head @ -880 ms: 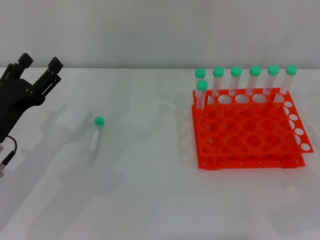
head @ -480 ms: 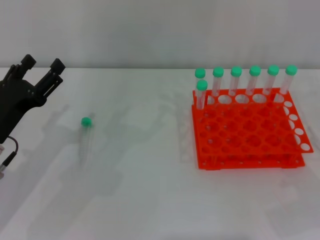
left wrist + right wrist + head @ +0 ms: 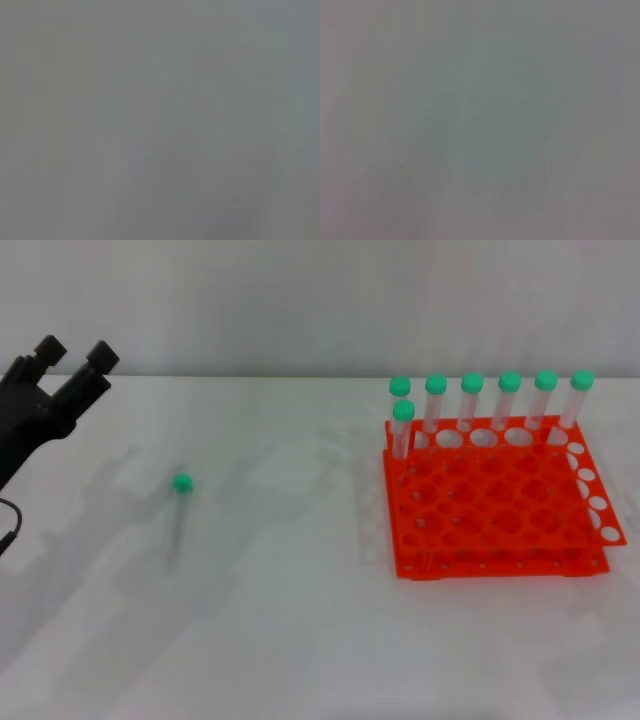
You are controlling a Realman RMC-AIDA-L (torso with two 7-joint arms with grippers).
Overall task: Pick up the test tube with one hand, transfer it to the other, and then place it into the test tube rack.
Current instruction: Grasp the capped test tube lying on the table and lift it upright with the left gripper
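left gripper (image 3: 73, 358): far left, fingers apart, empty | test tube (image 3: 179, 508): lying on table (image 3: 300, 640) | rack (image 3: 495, 498): right side | right gripper: unseen

- test tube rack (image 3: 495, 502): bright orange plastic, smooth, slight sheen
- test tube (image 3: 179, 508): clear plastic, green cap
- left gripper (image 3: 70, 358): matt black
- table (image 3: 300, 640): white, smooth, matt
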